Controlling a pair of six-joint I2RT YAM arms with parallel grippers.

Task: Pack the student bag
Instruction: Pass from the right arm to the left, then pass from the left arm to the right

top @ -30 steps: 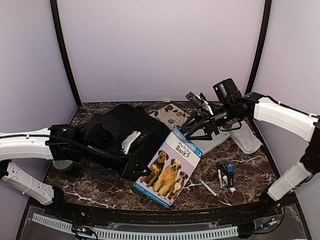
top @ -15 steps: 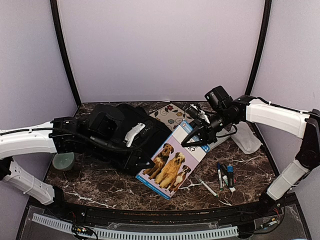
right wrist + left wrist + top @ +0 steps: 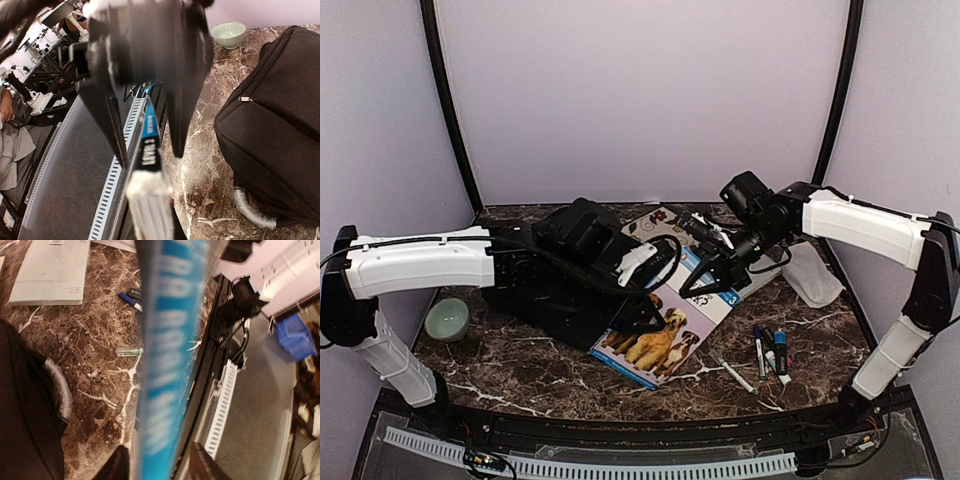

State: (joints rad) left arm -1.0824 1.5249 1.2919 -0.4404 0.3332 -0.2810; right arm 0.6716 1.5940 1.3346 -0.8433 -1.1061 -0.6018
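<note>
Right hand (image 3: pixel 710 278) clenched on dog book (image 3: pixel 655 345) top edge, right of student bag (image 3: pixel 560 290). Left hand (image 3: pixel 159 467) released, straddling dog book spine.

Marble table (image 3: pixel 520 375), overhead view. Student bag (image 3: pixel 548 312) at 9 o'clock, left arm (image 3: pixel 420 265) stretched over it. Tilted dog book (image 3: pixel 658 345) at the bag's 3 o'clock side, top edge pinched by the right gripper (image 3: pixel 708 283). Green bowl (image 3: pixel 447 318) at 8 o'clock, markers (image 3: pixel 770 350) at 4 o'clock.
</note>
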